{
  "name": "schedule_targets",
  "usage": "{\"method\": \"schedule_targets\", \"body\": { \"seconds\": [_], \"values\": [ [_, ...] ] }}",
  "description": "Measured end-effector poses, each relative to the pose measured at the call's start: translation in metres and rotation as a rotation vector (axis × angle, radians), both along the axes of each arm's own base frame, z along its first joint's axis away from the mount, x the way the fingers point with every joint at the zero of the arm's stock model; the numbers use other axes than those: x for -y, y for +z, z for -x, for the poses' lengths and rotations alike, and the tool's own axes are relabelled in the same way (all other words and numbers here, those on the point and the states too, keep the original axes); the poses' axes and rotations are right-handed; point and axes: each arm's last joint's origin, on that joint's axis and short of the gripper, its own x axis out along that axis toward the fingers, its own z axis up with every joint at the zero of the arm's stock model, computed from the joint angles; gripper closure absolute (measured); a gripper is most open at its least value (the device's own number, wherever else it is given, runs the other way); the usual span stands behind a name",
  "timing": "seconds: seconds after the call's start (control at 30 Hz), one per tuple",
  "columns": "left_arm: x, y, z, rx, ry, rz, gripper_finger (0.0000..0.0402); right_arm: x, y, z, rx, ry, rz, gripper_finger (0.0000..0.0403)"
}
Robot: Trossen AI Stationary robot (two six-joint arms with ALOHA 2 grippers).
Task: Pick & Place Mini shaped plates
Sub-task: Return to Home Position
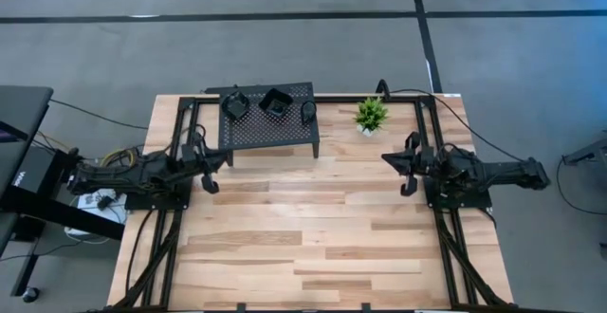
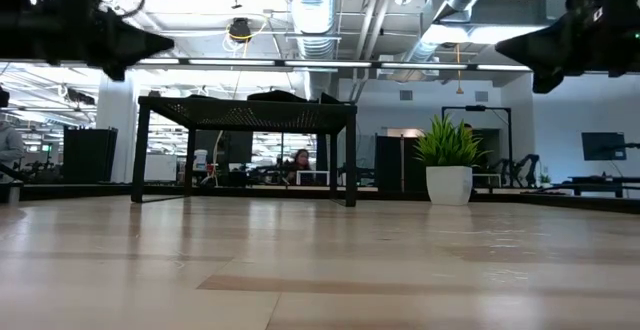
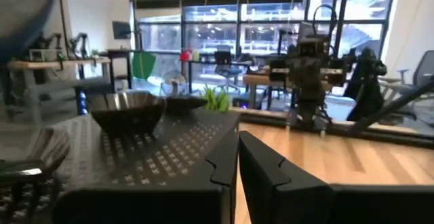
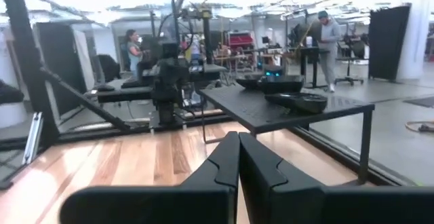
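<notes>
Glossy black mini shaped plates [image 1: 276, 102] sit separately at twelve o'clock; left gripper [image 3: 237, 146] and right gripper [image 4: 238, 142] are closed, empty.

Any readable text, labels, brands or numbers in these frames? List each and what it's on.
No text can be read.
White lettering on the black case at the high view's left edge: too small to read.
Mini plates, perforated stand, plant pot: no markings visible.

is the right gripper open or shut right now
Shut: in the right wrist view the right gripper has its two fingers pressed together, with no gap and nothing held between them.
</notes>
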Motion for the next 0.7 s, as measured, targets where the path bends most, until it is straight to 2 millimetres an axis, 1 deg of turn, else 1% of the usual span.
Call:
{"method": "schedule_targets", "body": {
  "seconds": [0.07, 0.17, 0.7],
  "values": [
    [0.0004, -0.0006, -0.0003, -0.004, -0.016, 0.007, 0.0385, 0.001, 0.0001, 0.0002, 0.004, -0.009, -0.011, 0.0401],
    [0.0006, -0.0004, -0.0005, -0.016, -0.018, -0.031, 0.0385, 0.0015, 0.0002, 0.0002, 0.006, -0.014, -0.011, 0.0401],
    [0.0007, -0.0015, -0.0018, -0.023, -0.021, -0.01, 0.0385, 0.0012, -0.0004, 0.0, 0.001, -0.011, -0.01, 0.0401]
  ]
}}
